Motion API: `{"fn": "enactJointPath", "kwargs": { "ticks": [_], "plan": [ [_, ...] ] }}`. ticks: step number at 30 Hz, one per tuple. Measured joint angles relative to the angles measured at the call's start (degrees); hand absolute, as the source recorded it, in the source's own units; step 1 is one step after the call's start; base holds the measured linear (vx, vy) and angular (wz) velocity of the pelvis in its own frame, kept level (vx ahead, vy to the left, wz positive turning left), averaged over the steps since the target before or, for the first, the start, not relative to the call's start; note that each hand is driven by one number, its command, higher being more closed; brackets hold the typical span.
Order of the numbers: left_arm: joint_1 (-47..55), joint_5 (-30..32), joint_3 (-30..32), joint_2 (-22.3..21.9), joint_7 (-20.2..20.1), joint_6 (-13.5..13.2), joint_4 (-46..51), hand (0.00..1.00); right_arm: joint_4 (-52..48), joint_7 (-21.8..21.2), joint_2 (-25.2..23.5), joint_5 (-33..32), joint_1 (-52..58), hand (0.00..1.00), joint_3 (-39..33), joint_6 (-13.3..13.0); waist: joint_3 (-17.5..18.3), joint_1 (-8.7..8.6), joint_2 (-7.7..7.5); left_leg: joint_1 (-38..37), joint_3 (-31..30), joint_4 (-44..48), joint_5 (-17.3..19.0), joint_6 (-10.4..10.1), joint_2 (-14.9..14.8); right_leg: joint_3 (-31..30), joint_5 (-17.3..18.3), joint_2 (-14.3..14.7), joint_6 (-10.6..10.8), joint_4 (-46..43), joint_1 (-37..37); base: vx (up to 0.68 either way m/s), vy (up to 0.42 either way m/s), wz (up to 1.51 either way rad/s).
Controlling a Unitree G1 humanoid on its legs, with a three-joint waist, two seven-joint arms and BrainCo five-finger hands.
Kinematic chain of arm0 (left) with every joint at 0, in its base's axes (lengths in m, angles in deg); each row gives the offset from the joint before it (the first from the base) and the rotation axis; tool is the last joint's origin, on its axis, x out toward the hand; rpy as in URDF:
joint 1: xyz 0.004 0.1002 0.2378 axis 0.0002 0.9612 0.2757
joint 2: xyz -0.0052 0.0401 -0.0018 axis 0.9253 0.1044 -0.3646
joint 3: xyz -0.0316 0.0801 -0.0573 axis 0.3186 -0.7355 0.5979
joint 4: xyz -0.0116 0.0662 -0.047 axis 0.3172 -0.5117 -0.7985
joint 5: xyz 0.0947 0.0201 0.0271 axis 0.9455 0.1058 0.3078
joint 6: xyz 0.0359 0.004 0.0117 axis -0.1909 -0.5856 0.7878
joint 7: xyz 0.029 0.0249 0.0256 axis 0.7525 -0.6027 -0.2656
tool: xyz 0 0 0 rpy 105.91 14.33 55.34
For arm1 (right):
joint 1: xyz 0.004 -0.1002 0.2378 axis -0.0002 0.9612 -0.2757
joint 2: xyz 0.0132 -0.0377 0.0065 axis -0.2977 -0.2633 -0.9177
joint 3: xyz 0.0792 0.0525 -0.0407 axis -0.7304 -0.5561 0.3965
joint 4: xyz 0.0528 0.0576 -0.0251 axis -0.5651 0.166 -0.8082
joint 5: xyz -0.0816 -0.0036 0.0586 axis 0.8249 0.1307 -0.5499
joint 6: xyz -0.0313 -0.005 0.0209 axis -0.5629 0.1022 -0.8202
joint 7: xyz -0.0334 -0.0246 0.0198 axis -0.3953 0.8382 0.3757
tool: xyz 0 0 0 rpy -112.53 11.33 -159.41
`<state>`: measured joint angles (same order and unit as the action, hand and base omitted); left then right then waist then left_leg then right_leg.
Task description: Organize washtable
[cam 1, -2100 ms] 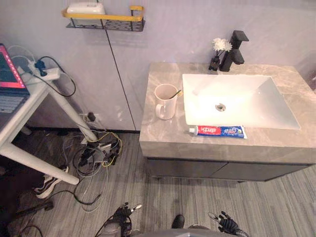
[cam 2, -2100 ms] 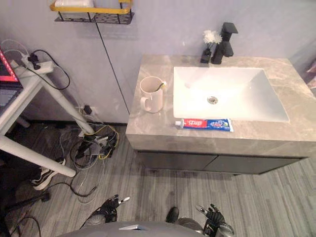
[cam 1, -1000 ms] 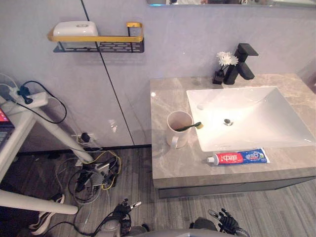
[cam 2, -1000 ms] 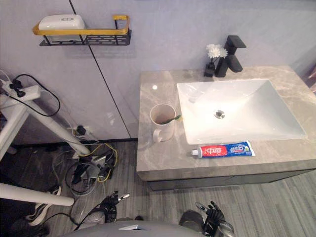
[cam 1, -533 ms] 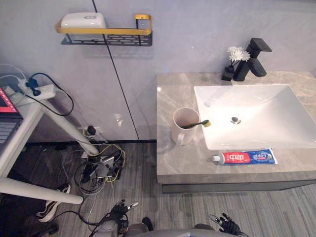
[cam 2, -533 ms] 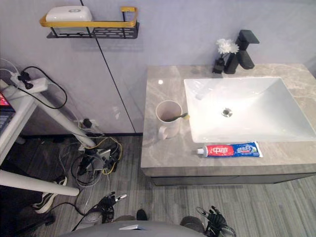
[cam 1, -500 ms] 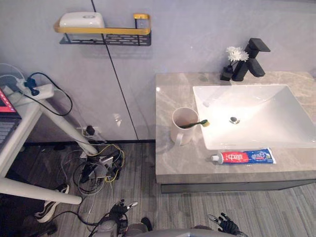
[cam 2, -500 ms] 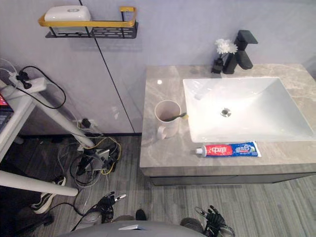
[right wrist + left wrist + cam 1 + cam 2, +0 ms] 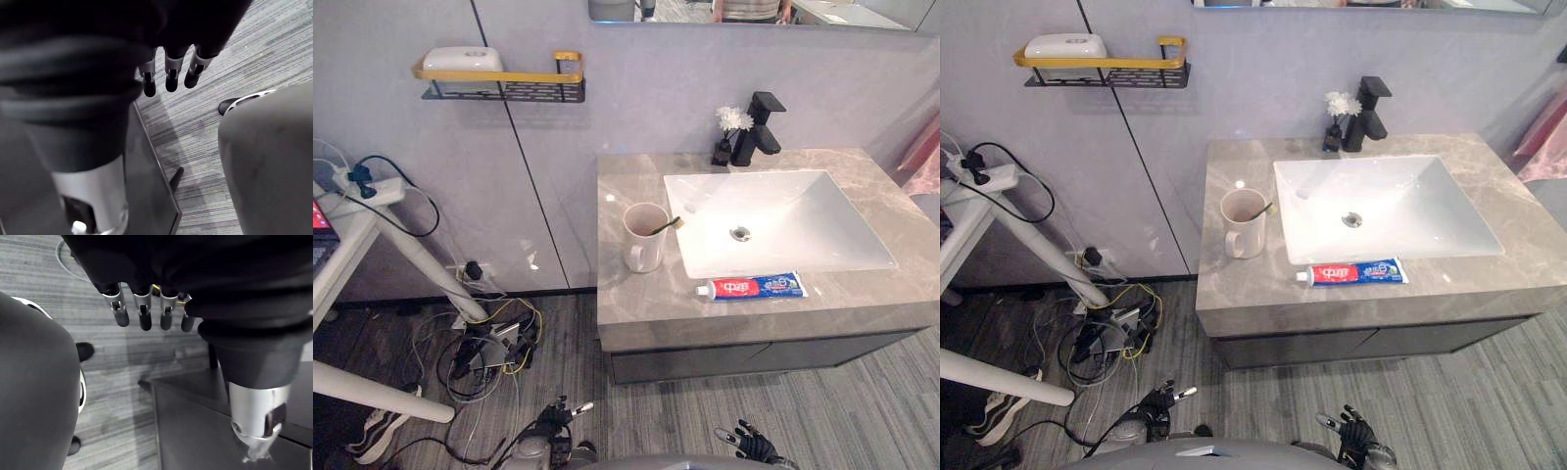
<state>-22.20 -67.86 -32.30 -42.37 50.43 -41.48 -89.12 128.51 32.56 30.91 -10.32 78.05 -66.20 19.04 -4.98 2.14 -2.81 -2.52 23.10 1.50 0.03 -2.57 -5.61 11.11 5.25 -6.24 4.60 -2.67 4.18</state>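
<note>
Washtable (image 9: 628, 305): cup (image 9: 643, 241), toothpaste (image 9: 751, 286) unmoved, only the view shifted; left hand (image 9: 552, 427), right hand (image 9: 753, 448) hang slack-fingered, empty.

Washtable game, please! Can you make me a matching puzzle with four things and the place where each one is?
Things:
1. toothbrush
2. toothpaste tube
3. white flowers
4. white box

Places:
A. right beside the black tap
B. up on the wall shelf
C. standing in the mug
D. lying flat on the counter, in front of the sink

Pairs: 1-C, 2-D, 3-A, 4-B
</note>
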Motion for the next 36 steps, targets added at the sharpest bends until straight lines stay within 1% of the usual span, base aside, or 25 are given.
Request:
{"fn": "enactJointPath", "kwargs": {
  "ticks": [5,7,8,9,10,11,12,13,14,15,16,18,20,21,22,23,24,25,26,27,29,31,32,35,36],
  "plan": [
    [0.0,0.0,-0.2,0.0,0.1,0.0,0.0,0.0,0.0,0.0,0.1,0.0,-0.1,0.0,-0.3,0.0,-0.1,0.0,0.24,-0.1,-0.2,-1.4,-0.2,0.5,1.4,0.2,0.2,-1.2,1.0,-0.3,-0.4,0.0,0.06,0.05],
    [0.1,0.0,-0.2,0.0,0.2,0.0,0.0,0.0,0.0,0.1,0.2,0.0,-0.2,0.0,-0.7,0.1,0.0,-0.04,0.45,0.1,-0.1,-1.4,0.9,1.5,2.6,0.0,2.2,-2.7,1.7,-3.6,-2.2,0.06,0.089,0.01],
    [0.1,0.0,-0.2,0.0,0.1,0.0,0.0,0.0,-0.2,0.2,0.2,0.0,-0.5,0.0,-1.6,0.1,-0.1,-0.13,0.45,0.1,-0.3,-1.4,2.0,2.2,3.8,0.1,4.0,-4.3,3.0,-7.0,-3.7,0.11,0.099,0.1],
    [0.1,0.0,-0.4,-0.1,0.1,0.0,0.0,0.0,-0.2,0.2,0.4,0.0,-0.3,0.0,-2.3,0.1,-0.1,-0.29,0.61,0.1,-0.9,-1.6,3.0,2.4,5.0,0.0,4.9,-6.0,3.6,-11.4,-5.0,0.13,0.078,0.09],
    [0.0,0.0,-0.6,-0.2,0.2,0.0,0.0,0.0,-0.3,0.2,0.5,-0.1,-0.2,0.0,-3.0,0.1,-0.4,-0.31,1.05,0.0,-1.1,-1.5,3.2,2.8,5.2,-0.6,5.0,-6.2,3.6,-15.1,-6.5,0.11,0.101,0.13],
    [-0.2,0.1,-1.5,-0.1,0.1,0.0,0.0,0.0,-2.4,0.3,1.1,-0.2,-1.1,0.0,-3.3,0.1,-1.7,-0.62,2.53,-0.1,-1.7,-0.7,3.8,3.2,5.1,-2.4,3.5,-6.7,2.0,-26.5,-11.6,0.07,0.095,0.16],
    [-0.2,0.2,-1.8,0.2,0.1,0.0,0.0,0.0,-2.9,0.2,1.1,-0.3,-1.3,0.0,-3.3,0.0,-2.0,-0.98,2.67,-0.4,-2.2,0.0,3.9,3.2,5.1,-3.1,2.5,-6.8,1.1,-30.0,-13.1,0.06,0.119,0.32],
    [-0.2,0.2,-2.0,0.7,0.1,-0.1,0.1,0.0,-2.8,0.3,1.0,-0.6,-1.3,0.0,-3.2,0.0,-2.3,-1.49,2.6,-0.7,-2.6,1.5,3.6,3.8,4.9,-4.2,1.3,-7.0,1.0,-33.3,-14.3,0.08,0.08,0.47],
    [-0.2,0.2,-2.0,1.0,0.2,0.0,0.0,0.0,-2.9,0.3,0.7,-0.6,-1.5,0.0,-3.0,-0.1,-2.4,-1.89,2.59,-0.9,-3.5,2.5,3.9,4.1,4.5,-4.3,0.3,-7.3,1.5,-34.6,-14.2,0.11,0.05,0.45],
    [-0.1,0.3,-2.0,1.1,0.2,0.0,0.2,0.0,-2.9,0.3,0.4,-0.6,-1.5,0.0,-2.6,-0.1,-2.4,-1.71,2.58,-0.8,-3.9,2.8,3.9,4.1,4.5,-4.1,0.1,-7.4,1.8,-34.3,-13.7,0.13,-0.004,0.37],
    [-0.3,0.6,-1.9,1.6,0.3,0.0,0.3,0.0,-2.9,0.3,-0.4,-0.6,-2.0,0.0,-2.3,-0.1,-2.4,-1.45,1.64,-0.9,-4.6,3.0,3.9,4.1,4.4,-3.7,0.1,-7.4,1.9,-33.7,-12.9,0.11,-0.04,0.21],
    [-0.5,1.4,-1.8,1.5,0.3,0.0,0.6,0.0,-4.3,0.5,-0.8,-0.6,-2.0,0.0,-1.2,-0.1,-3.0,-1.63,1.78,-0.8,-5.3,3.0,3.9,4.1,4.4,-3.5,0.1,-7.3,1.9,-33.6,-12.6,0.07,-0.048,0.21],
    [-0.5,1.4,-1.8,1.3,0.3,0.0,0.6,0.0,-4.8,0.5,-0.6,-0.6,-2.0,0.0,-0.2,-0.1,-3.3,-1.68,2.13,-0.8,-5.6,3.2,3.9,4.0,4.3,-3.6,0.6,-7.1,2.4,-32.4,-11.6,0.04,-0.04,0.1],
    [-0.5,1.4,-1.8,1.1,0.3,0.0,0.7,0.0,-4.9,0.5,-0.6,-0.6,-2.0,0.0,0.3,-0.1,-3.3,-1.65,2.03,-0.7,-5.6,3.6,3.9,4.0,4.3,-3.7,1.8,-7.1,3.2,-30.2,-10.2,0.0,-0.062,0.02],
    [-0.5,1.4,-1.8,1.1,0.3,0.0,0.8,0.0,-4.9,0.5,-0.5,-0.6,-2.0,0.0,1.9,-0.1,-3.1,-1.6,1.62,0.2,-5.6,4.6,4.1,3.7,4.2,-3.6,3.4,-6.9,3.7,-26.0,-8.2,-0.02,-0.077,-0.03],
    [-0.5,1.4,-1.8,1.1,0.4,0.0,1.0,0.0,-4.9,0.4,-0.5,-0.6,-2.1,0.0,2.6,-0.1,-2.9,-1.56,1.31,0.8,-5.4,5.4,4.3,3.4,4.1,-3.5,4.0,-6.8,4.4,-23.5,-7.3,-0.05,-0.111,-0.17],
    [-0.5,1.4,-1.6,1.0,0.4,-0.1,1.4,0.0,-4.9,0.2,-0.5,-0.6,-2.4,0.0,4.2,-0.1,-2.8,-1.11,1.16,2.4,-5.2,7.5,5.2,2.3,3.3,-3.3,4.5,-6.0,5.0,-18.4,-5.2,-0.08,-0.126,-0.33],
    [-0.5,1.3,-1.4,0.8,0.7,-0.2,1.9,0.0,-4.9,0.0,-0.5,-0.5,-2.6,0.0,5.6,-0.3,-2.9,-0.38,1.1,3.5,-4.7,8.9,5.8,1.7,2.3,-2.7,4.5,-5.0,5.0,-14.4,-3.8,-0.09,-0.125,-0.37],
    [-0.5,1.3,-1.3,0.7,0.8,-0.2,2.1,0.0,-4.9,-0.1,-0.4,-0.5,-2.6,0.0,6.1,-0.4,-2.9,-0.12,1.01,3.8,-4.7,9.5,6.1,1.5,1.9,-2.3,4.7,-4.6,4.8,-13.2,-3.4,-0.11,-0.127,-0.25],
    [-0.5,1.3,-1.4,0.6,1.1,-0.2,2.2,0.0,-4.9,-0.1,-0.5,-0.5,-2.5,0.0,6.7,-0.4,-3.2,-0.17,0.6,3.9,-4.7,10.3,6.4,1.0,1.3,-1.7,5.2,-4.0,3.8,-11.7,-2.3,-0.1,-0.106,-0.07],
    [-0.5,0.5,-1.4,0.2,1.5,-0.3,2.2,0.0,-4.9,-0.1,-0.5,-0.5,-1.9,0.0,7.8,-0.5,-3.1,-0.23,0.39,3.7,-5.4,10.7,6.7,0.4,0.3,-0.5,5.9,-3.0,2.7,-10.0,-0.9,-0.15,-0.127,0.02],
    [-0.5,-0.4,-1.5,0.3,1.5,-0.4,2.1,0.0,-4.9,-0.1,-0.1,-0.5,-1.6,0.0,8.4,-0.5,-3.1,-0.4,0.23,3.8,-6.1,10.4,6.5,0.1,0.2,0.4,6.5,-2.7,1.5,-8.7,-0.5,-0.16,-0.071,0.08],
    [-0.1,-0.5,-1.5,0.3,1.4,-0.4,2.1,0.0,-4.9,-0.1,0.0,-0.6,-0.9,0.0,8.3,-0.5,-2.9,-0.95,0.43,3.7,-6.6,9.3,5.6,-0.3,0.2,1.2,6.5,-2.6,1.4,-8.3,-0.5,-0.14,-0.022,0.15],
    [0.2,-0.5,-2.0,0.2,1.4,-0.3,2.0,0.0,-4.4,0.0,0.0,-0.5,-0.9,0.0,8.3,-0.7,-2.3,-1.32,0.52,3.2,-6.9,6.9,3.9,-0.3,0.3,1.9,5.7,-2.4,1.0,-7.3,-0.3,-0.1,0.007,0.13],
    [0.3,-0.5,-2.1,0.3,1.3,-0.2,2.0,0.0,-4.0,0.1,-0.1,-0.3,-0.9,0.0,8.1,-0.9,-1.7,-1.47,0.47,3.0,-7.2,5.5,3.1,-0.2,0.5,2.3,4.8,-2.1,1.0,-5.9,0.2,-0.04,0.016,0.11]
  ]
}}
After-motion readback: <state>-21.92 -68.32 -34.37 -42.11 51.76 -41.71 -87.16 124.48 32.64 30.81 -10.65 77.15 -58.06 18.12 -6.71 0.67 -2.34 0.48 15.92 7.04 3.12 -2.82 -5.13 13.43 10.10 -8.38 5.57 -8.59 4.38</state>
